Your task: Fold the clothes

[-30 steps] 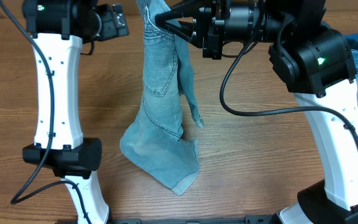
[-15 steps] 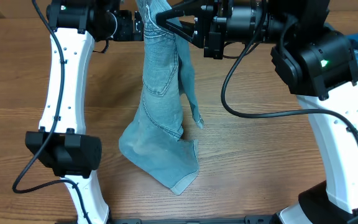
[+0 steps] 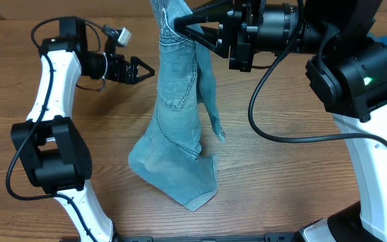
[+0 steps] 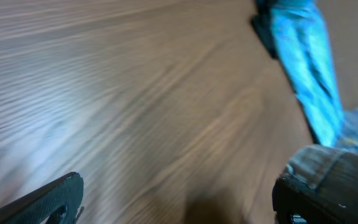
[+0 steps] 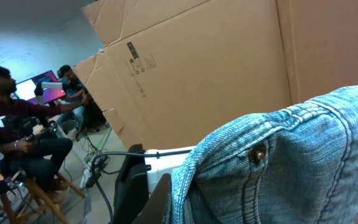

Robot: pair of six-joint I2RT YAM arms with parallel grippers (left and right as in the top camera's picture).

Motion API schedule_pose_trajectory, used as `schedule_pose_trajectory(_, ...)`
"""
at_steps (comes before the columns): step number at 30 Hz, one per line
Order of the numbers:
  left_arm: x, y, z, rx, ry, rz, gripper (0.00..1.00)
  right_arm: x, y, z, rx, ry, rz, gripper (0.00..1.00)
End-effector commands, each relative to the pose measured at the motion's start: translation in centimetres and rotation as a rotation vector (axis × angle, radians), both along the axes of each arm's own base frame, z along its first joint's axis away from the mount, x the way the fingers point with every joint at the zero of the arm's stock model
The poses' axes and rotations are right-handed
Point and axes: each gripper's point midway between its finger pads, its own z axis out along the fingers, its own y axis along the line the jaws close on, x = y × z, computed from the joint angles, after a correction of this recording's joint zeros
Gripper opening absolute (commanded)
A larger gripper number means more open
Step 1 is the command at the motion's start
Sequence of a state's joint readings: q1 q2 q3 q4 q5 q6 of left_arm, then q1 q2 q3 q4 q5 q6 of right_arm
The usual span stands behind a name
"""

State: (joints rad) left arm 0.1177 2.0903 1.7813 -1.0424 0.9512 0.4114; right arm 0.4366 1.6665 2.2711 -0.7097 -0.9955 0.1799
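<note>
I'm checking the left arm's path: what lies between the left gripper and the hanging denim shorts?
Only bare wooden table. The overhead view shows a clear gap between the left gripper, jaws open, and the denim shorts.

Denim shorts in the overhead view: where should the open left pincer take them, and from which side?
Probably grip the upper left edge of the denim shorts, just below the waistband, coming in level from the left. They hang upright from the shut right pincer, with the lower end crumpled on the table, so that edge is free and faces the open left pincer.
</note>
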Motion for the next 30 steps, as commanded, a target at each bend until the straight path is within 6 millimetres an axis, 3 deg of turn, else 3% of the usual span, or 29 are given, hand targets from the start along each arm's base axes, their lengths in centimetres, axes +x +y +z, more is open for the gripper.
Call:
schedule_pose_trajectory(1, -1.6, -2.7, 2.7, -0.239, -0.159, -0.154, 1.0, -3.1, -1.3, 3.4, 0.048, -0.099, 0.015, 0.04)
schedule_pose_trajectory(7, -2.9, -3.6, 3.8, -0.312, -0.223, -0.218, 1.0, -2.8, -1.6, 3.3, 0.046, -0.095, 0.005, 0.04)
schedule_pose_trajectory(13, -5.0, -6.1, 3.8, -0.324, -0.19, -0.295, 1.0, -2.5, -1.9, 3.4, 0.046, -0.097, -0.009, 0.04)
schedule_pose_trajectory(23, -10.5, -7.0, 4.9, -0.352, -0.206, -0.448, 1.0, -2.2, -2.2, 3.5, 0.05, -0.108, -0.019, 0.04)
schedule_pose_trajectory(30, -12.0, -8.8, 4.1, -0.317, -0.151, -0.524, 1.0, -2.2, -2.2, 3.7, 0.053, -0.114, -0.019, 0.04)
